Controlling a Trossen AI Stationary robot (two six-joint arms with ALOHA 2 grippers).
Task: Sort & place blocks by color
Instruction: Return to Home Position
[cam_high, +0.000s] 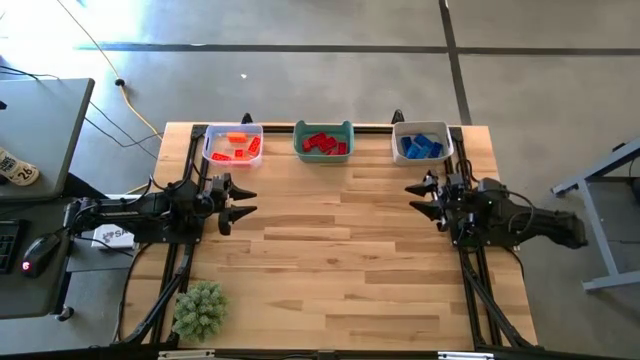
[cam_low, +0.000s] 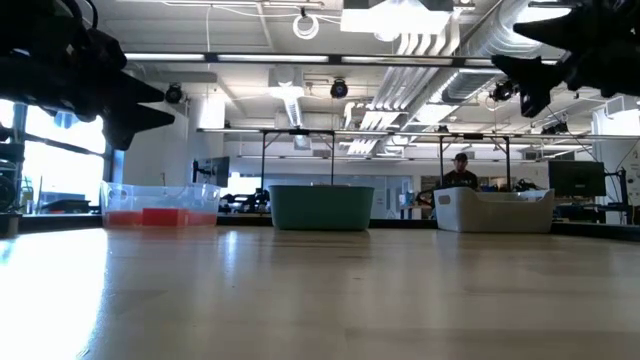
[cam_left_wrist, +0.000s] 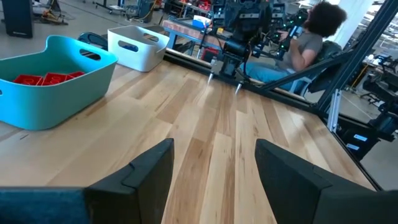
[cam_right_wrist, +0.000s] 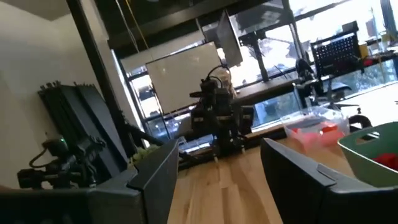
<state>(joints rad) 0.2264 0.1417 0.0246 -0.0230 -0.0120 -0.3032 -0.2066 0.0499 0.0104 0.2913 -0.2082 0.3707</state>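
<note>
The blocks lie sorted in three bins along the table's far edge: orange blocks (cam_high: 236, 148) in a clear bin (cam_high: 233, 130) at the left, red blocks (cam_high: 324, 143) in a teal bin (cam_high: 324, 127) in the middle, blue blocks (cam_high: 421, 145) in a white bin (cam_high: 421, 127) at the right. My left gripper (cam_high: 248, 199) is open and empty above the table's left side, near the clear bin. My right gripper (cam_high: 415, 196) is open and empty above the right side, near the white bin. The two grippers face each other.
A fuzzy green ball-like plant (cam_high: 199, 309) stands at the table's near left corner. The wooden tabletop (cam_high: 335, 250) between the arms shows bare. A seated person (cam_left_wrist: 305, 40) shows beyond the table's right side in the left wrist view.
</note>
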